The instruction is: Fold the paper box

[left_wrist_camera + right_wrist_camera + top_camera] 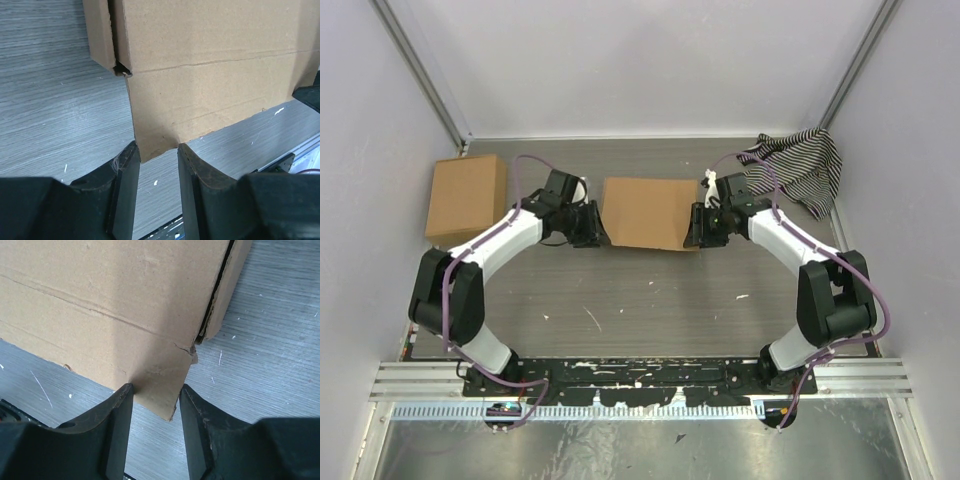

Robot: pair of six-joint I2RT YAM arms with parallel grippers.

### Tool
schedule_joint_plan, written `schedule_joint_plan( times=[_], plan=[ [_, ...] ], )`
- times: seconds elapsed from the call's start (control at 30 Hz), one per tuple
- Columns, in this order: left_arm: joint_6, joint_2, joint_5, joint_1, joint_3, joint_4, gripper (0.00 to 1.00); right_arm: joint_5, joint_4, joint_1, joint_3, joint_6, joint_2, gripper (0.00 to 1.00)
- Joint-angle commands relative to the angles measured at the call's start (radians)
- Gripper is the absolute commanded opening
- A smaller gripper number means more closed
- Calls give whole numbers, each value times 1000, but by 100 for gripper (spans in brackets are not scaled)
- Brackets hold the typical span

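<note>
The paper box [642, 212] is a shallow brown cardboard mailer in the middle of the table, with its lid panel down. My left gripper [594, 226] is at its left near corner and my right gripper [698, 226] is at its right near corner. In the left wrist view the left gripper [156, 156] is part shut, and the box's front flap corner [155, 142] sits just between the fingertips. In the right wrist view the right gripper [155, 396] is part shut on the other flap corner [160, 385]. The fingertips touch the card.
A squarer brown cardboard box [467, 197] stands at the far left by the wall. A black-and-white striped cloth [802, 166] lies bunched in the far right corner. Grey walls close three sides. A metal rail [640, 380] runs along the near edge.
</note>
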Motion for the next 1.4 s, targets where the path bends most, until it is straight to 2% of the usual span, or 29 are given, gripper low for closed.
schedule_joint_plan(
  times=[0.0,0.37,0.87,1.37],
  plan=[
    [-11,-25,42,-4,41,-9,42,-42,-5,3,59,1,-36,47],
    [-5,40,38,-4,14,20,42,51,9,1,49,-19,22,48],
    [53,35,-91,-4,52,-62,43,72,24,2,50,-13,29,49],
    [22,81,-69,-4,67,-11,43,79,28,1,39,-7,20,49]
  ],
)
